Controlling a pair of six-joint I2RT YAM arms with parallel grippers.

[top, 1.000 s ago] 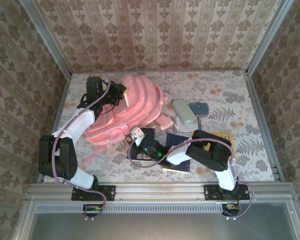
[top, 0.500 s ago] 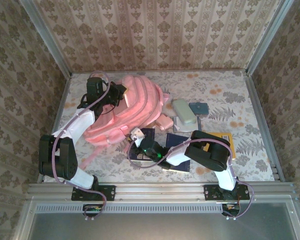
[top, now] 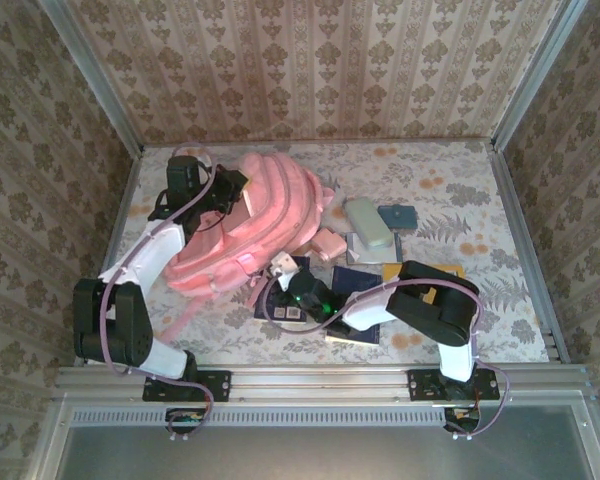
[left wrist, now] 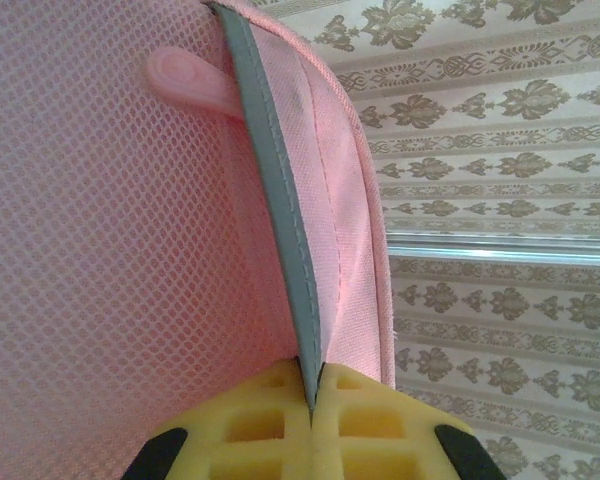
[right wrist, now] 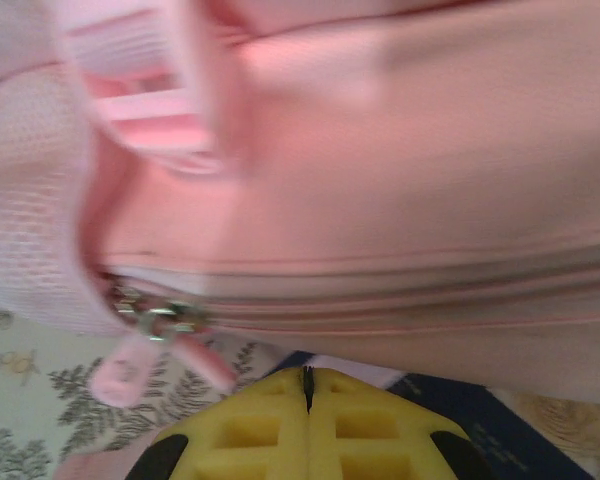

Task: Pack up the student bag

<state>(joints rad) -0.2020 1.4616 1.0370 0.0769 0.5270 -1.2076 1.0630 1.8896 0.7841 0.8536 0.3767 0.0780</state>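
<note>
Books [top: 358,281] under right hand [right wrist: 307,385], pressed together beside student bag [top: 270,215]; left hand [left wrist: 312,400] pinching its grey trim [left wrist: 280,230].

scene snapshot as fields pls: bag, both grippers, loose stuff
bag: student bag, lying on table, left-centre
left gripper: shut on student bag's grey edge strip
right gripper: shut, nothing visible between pads, beside zip
zip pull: ungripped, left of pads in right wrist view
loose items: pale case, blue case, dark books, right of bag
</note>
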